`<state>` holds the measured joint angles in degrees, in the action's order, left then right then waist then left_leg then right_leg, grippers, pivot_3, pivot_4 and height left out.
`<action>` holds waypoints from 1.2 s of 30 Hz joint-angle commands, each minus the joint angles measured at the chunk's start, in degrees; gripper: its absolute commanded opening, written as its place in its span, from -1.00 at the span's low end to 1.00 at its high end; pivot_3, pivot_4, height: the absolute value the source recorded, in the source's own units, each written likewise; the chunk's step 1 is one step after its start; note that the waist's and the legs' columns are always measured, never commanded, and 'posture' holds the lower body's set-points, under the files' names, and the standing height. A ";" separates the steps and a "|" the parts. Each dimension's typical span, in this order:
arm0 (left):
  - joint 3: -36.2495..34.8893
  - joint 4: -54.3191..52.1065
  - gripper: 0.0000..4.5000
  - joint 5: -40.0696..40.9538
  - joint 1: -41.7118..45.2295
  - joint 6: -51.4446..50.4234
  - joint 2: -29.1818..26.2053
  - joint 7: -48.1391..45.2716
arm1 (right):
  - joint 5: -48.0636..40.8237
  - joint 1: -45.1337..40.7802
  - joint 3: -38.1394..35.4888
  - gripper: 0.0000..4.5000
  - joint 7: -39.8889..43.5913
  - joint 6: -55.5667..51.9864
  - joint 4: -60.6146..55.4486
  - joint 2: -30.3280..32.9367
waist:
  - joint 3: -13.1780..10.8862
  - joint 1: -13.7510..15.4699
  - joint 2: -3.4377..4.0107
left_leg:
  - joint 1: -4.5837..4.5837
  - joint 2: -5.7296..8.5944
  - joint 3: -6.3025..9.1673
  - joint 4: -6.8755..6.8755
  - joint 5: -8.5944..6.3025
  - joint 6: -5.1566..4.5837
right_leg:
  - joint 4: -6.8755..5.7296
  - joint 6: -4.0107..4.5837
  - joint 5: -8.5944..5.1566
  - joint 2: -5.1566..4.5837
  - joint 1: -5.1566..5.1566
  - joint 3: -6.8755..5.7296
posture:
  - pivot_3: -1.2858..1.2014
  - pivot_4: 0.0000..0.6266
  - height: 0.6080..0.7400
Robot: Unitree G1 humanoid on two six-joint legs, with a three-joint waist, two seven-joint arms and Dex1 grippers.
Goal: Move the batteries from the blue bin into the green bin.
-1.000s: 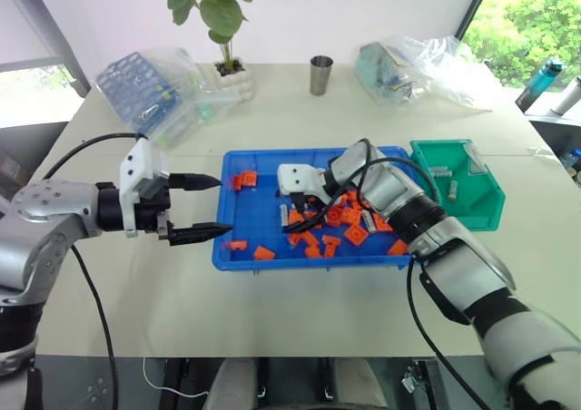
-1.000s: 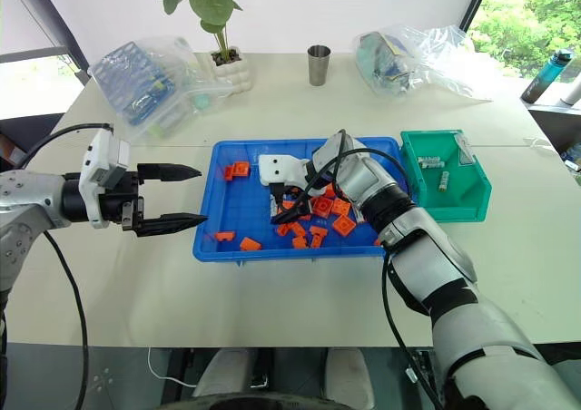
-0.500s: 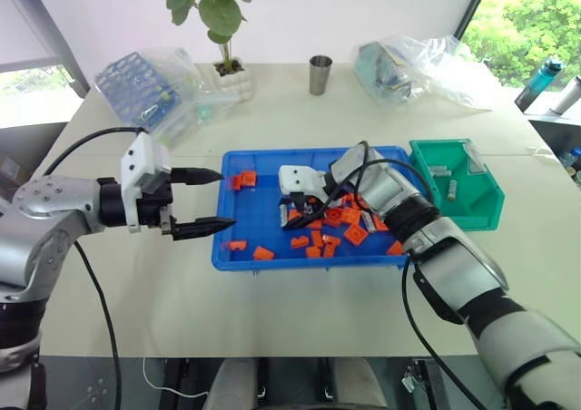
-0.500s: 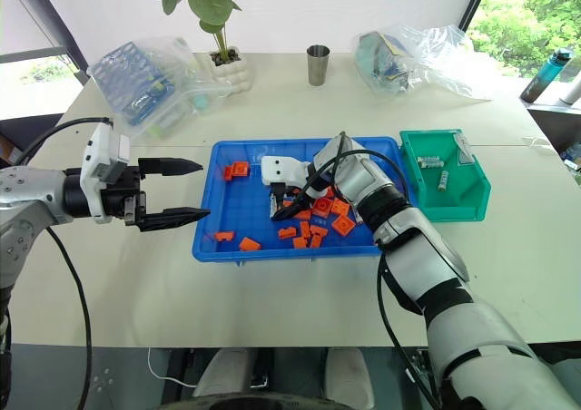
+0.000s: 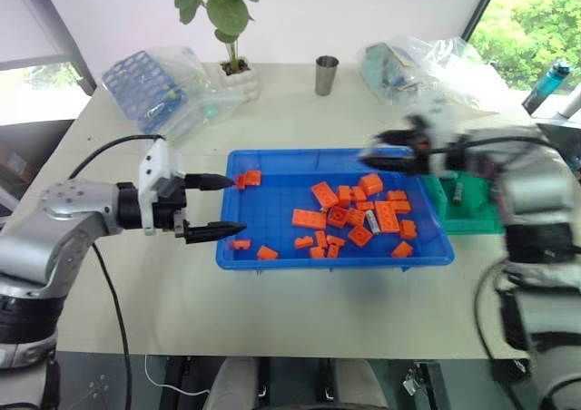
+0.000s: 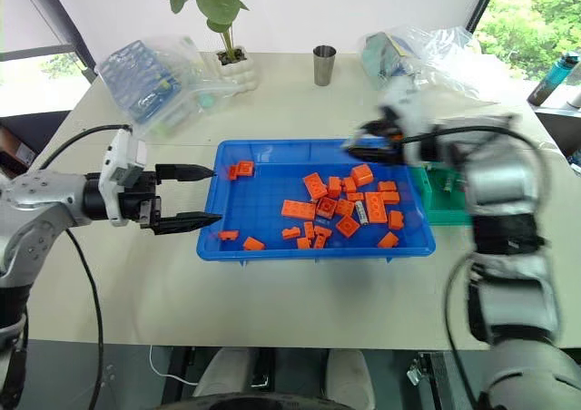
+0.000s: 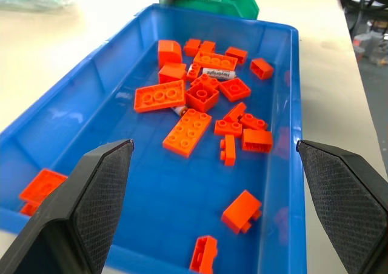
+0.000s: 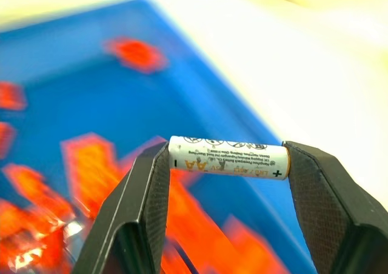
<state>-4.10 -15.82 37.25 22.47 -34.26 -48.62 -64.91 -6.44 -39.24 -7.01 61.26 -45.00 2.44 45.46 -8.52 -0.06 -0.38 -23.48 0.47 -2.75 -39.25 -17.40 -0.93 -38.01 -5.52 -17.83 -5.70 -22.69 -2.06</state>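
A big pale table (image 5: 300, 319) fills most of the room. At its far edge stands a white wall (image 5: 363, 11). A green plant (image 5: 221, 6) grows in a white pot (image 5: 238, 76) near the wall. Beside it stands a metal cup (image 5: 326, 74). Two clear plastic bags lie on the table: one bag (image 5: 163, 88) on the left has a blue rack inside, and the other bag (image 5: 427, 65) is on the right. A window (image 5: 531, 20) on the right shows green trees in bright sun. Another window (image 5: 41, 74) is on the left, behind a dark frame. Bottles (image 5: 547, 85) stand at the right edge. A white cable (image 5: 168, 378) lies on the dark floor.
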 commanded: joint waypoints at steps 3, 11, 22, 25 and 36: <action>1.64 1.66 1.00 -1.41 3.17 2.16 1.83 -0.99 | -0.53 7.66 -9.81 0.00 -7.08 -4.65 -4.50 7.39 | -0.04 -0.98 0.06 | 0.03 -0.05 -0.12 0.02 0.01 0.00 | 0.01 0.00 0.00 0.05 -0.01 0.05 | 0.03 -0.52 0.63; 3.55 5.18 1.00 -3.10 7.05 3.71 3.89 -2.49 | -1.33 13.57 -11.65 0.89 -12.25 -1.76 -4.26 9.77 | -0.06 -0.70 0.13 | 0.13 -0.24 -0.34 0.03 0.05 0.05 | -0.02 0.00 0.00 0.19 -0.04 0.11 | 0.03 -0.52 0.63; 2.90 5.07 1.00 -3.79 6.43 4.46 4.69 -1.97 | -7.35 4.24 -6.21 0.97 -12.26 -4.14 -7.07 8.38 | -0.09 -0.85 0.14 | 0.10 -0.20 -0.30 0.01 0.05 0.04 | -0.01 0.00 0.00 0.17 -0.05 0.10 | 0.03 -0.52 0.63; 2.76 4.52 1.00 -3.82 5.99 4.28 4.68 -1.76 | -9.41 0.62 0.27 0.97 -12.97 -7.66 -11.94 3.22 | -0.09 -1.12 0.14 | 0.10 -0.29 -0.30 0.02 0.05 0.05 | 0.00 0.00 0.00 0.24 -0.07 0.10 | 0.03 -0.52 0.63; 2.95 3.82 1.00 -3.92 6.10 3.87 4.67 -1.03 | -2.97 -1.75 22.63 0.97 -19.66 -4.29 -11.31 -14.01 | -0.12 -0.56 0.09 | -0.01 -0.07 -0.16 -0.05 0.02 -0.01 | -0.08 -0.01 0.00 0.10 -0.09 0.09 | 0.03 -0.52 0.63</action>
<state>-0.31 -9.92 33.13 27.89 -30.66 -43.77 -66.10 -10.79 -39.24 15.38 42.66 -50.68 -8.91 31.77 -8.64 -0.62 -0.30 -23.49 0.41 -2.91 -39.31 -17.38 -0.94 -38.10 -5.53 -17.83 -5.59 -22.79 -1.98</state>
